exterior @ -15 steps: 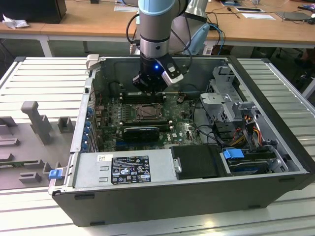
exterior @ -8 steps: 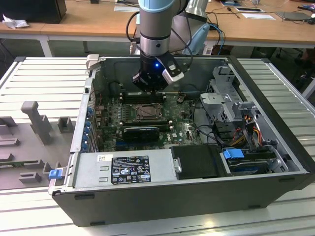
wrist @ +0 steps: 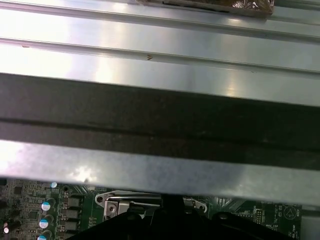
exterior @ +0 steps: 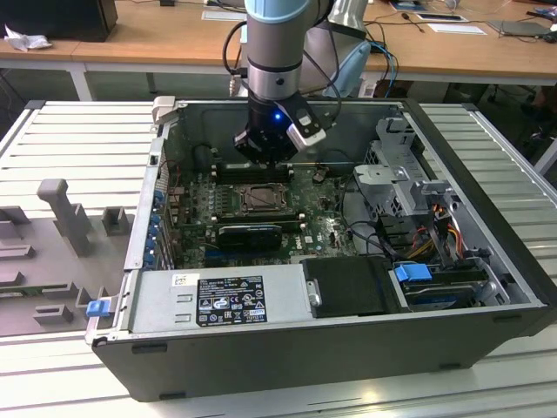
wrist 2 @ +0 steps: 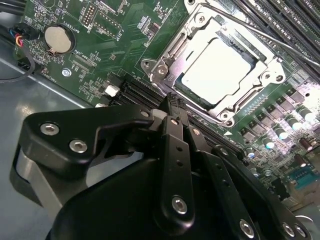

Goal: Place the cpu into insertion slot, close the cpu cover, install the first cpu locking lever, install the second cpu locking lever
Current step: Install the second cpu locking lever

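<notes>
- One relation counts here: the cpu (wrist 2: 220,67) lies just ahead of my gripper (wrist 2: 172,102) and lower down. In the second wrist view my fingertips hang over the near corner of the slot (wrist 2: 172,82), apart from it as far as I can judge.
- One arm only, so nearness is no question. In the exterior view the gripper (exterior: 263,152) hangs inside the open case (exterior: 261,348), right above the slot (exterior: 258,198).
- My fingers (wrist 2: 175,130) are drawn together at the tips, with nothing between them.
- The cpu sits flat in the slot, its pale top up and square to the rim.
- The cover (wrist 2: 220,107) looks to be down over it, the frame lying round the chip's edges with the chip showing through the cut-out.
- A thin lever (wrist 2: 270,37) slants away from the slot's far side, toward the memory slots (wrist 2: 295,15). I cannot tell whether it is latched. I judge that the levers are the work in hand.
- A coin cell (wrist 2: 56,39) sits well off to one side on the board.
- Writing: a black-and-white label (exterior: 231,300) sits on the metal box at the case's near edge, and the board carries small white print. I read none of it.
</notes>
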Available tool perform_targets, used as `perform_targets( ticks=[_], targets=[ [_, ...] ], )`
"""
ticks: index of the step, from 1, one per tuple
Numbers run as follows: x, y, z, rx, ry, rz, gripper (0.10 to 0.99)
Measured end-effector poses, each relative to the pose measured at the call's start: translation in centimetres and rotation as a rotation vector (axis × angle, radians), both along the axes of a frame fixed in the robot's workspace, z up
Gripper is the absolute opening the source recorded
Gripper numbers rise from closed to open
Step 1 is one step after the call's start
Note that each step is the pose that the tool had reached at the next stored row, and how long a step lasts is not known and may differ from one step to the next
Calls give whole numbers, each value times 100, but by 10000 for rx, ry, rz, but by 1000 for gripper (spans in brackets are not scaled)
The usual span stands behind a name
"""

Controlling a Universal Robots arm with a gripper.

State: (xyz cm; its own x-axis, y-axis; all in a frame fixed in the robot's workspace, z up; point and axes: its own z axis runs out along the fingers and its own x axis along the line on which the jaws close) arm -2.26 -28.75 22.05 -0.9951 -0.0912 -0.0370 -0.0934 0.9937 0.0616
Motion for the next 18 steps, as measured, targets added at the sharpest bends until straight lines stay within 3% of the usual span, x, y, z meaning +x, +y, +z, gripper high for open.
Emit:
perform_targets(
  ticks=[18],
  targets=[
    [0, -42, 25, -1, 1, 1, 106]
  ],
)
